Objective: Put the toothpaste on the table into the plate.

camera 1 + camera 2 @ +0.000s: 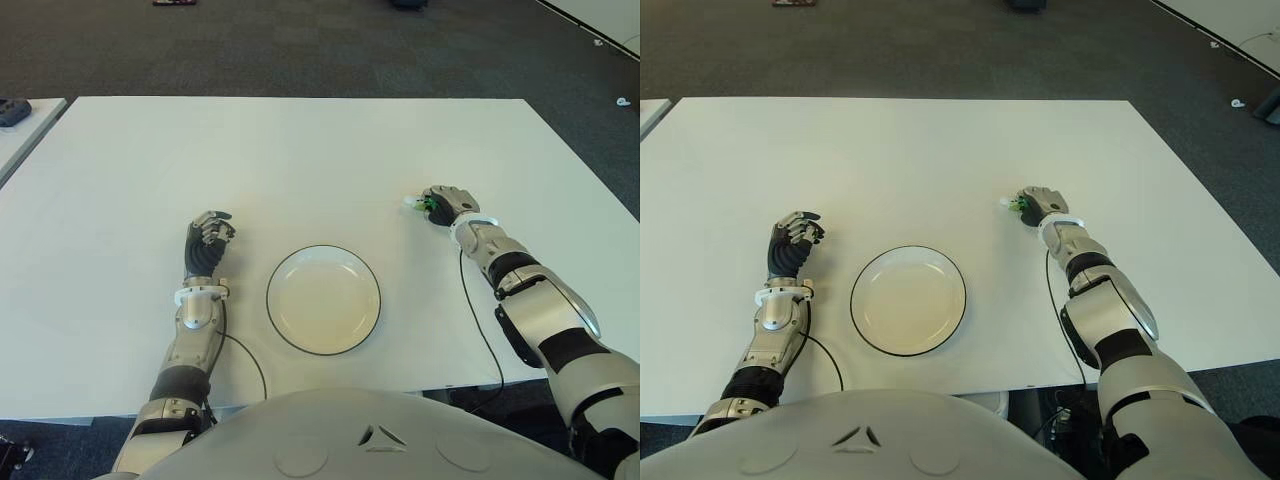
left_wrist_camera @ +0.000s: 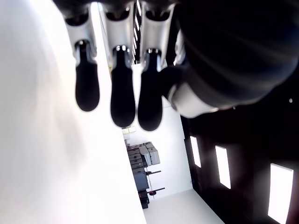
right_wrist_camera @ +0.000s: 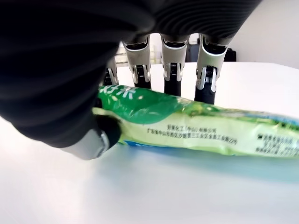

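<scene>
Your right hand (image 1: 447, 204) sits at 2 o'clock from the plate (image 1: 323, 299), fingers (image 3: 171, 70) and thumb closing around the one green toothpaste (image 3: 196, 127) tube, which lies on the table (image 1: 300, 160) under the palm. One plate. Left hand (image 1: 207, 243) at 9 o'clock of the plate, fingers curled, holding nothing.

Even, bright overhead light washed the white surface (image 1: 300, 150), leaving only faint shadows. In the left wrist view it blew out to glare, with ceiling lights (image 2: 223, 166) beyond. The right hand (image 3: 70, 70) loomed dark and blurred close to its wrist camera.
</scene>
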Robot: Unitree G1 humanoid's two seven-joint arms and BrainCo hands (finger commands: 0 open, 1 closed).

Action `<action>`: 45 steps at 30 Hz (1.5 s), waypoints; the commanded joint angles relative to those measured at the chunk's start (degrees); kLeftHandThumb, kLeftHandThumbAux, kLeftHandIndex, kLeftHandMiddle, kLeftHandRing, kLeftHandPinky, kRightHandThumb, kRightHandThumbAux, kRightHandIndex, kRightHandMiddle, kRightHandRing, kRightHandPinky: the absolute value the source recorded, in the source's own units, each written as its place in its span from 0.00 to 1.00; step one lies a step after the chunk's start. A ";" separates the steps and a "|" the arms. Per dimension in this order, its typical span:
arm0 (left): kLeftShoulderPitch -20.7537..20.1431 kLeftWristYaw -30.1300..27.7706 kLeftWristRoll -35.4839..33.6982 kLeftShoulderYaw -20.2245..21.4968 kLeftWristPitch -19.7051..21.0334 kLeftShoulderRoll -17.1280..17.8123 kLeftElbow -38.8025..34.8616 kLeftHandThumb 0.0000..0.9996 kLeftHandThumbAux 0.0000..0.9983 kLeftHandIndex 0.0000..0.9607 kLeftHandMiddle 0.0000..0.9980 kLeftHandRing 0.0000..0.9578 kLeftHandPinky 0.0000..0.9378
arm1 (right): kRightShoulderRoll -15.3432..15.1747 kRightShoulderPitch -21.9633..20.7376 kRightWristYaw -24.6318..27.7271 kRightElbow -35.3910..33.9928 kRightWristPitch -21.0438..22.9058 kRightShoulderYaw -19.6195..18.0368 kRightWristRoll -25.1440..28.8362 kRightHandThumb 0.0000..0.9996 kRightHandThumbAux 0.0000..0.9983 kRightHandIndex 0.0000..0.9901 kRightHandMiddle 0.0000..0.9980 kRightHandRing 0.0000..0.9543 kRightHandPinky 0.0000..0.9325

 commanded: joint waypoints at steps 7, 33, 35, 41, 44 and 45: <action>-0.05 1.22 0.49 0.08 -0.75 -0.06 1.41 0.70 0.72 0.45 0.60 0.61 0.60 | 1.37 2.88 0.32 0.90 -1.84 -0.64 1.01 0.71 0.72 0.44 0.80 0.83 0.87; 0.07 0.65 -0.56 -0.02 2.65 -0.39 -0.12 0.70 0.72 0.45 0.60 0.60 0.58 | 0.65 1.12 -2.44 -1.11 -6.05 -0.70 0.76 0.71 0.72 0.44 0.82 0.86 0.89; 0.05 0.66 -0.60 -0.02 2.62 -0.46 -0.16 0.70 0.72 0.45 0.60 0.60 0.58 | 0.65 0.82 -3.39 -1.71 -6.97 -0.59 0.60 0.71 0.72 0.44 0.82 0.86 0.89; -0.02 1.79 0.51 -0.34 1.73 -0.71 -0.38 0.70 0.72 0.45 0.60 0.61 0.59 | 1.03 -0.34 -6.74 -4.93 -11.01 0.00 -0.26 0.71 0.72 0.45 0.83 0.86 0.90; -0.03 1.35 0.71 -0.59 3.43 -0.44 -0.85 0.70 0.72 0.45 0.60 0.61 0.60 | 1.12 -0.54 -7.30 -6.49 -13.04 -0.07 -0.20 0.71 0.72 0.45 0.83 0.87 0.90; -0.03 1.29 0.76 -0.63 3.81 -0.41 -0.95 0.70 0.72 0.45 0.60 0.61 0.60 | 1.13 -0.56 -7.38 -6.88 -13.53 -0.13 -0.17 0.71 0.72 0.45 0.83 0.87 0.91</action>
